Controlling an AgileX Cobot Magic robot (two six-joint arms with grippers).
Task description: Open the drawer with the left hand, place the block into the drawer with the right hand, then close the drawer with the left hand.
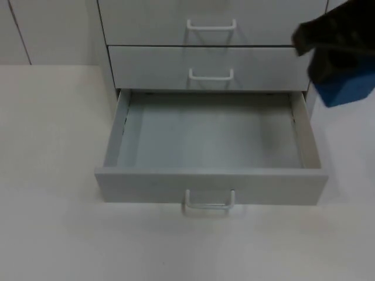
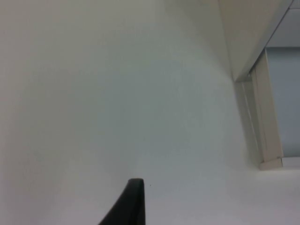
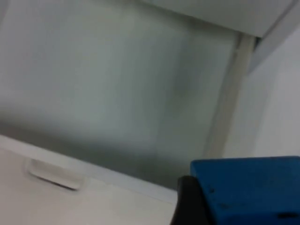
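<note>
Above the open drawer's right rear corner: right gripper clamped on blue block; left gripper open.

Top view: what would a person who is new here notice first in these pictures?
First the bottom drawer, pulled wide open at the table's middle, with nothing lying inside. Next the blue block, held in the air by the right pincer beside the drawer's back right corner. Two more drawers with white handles stand shut above it.
</note>
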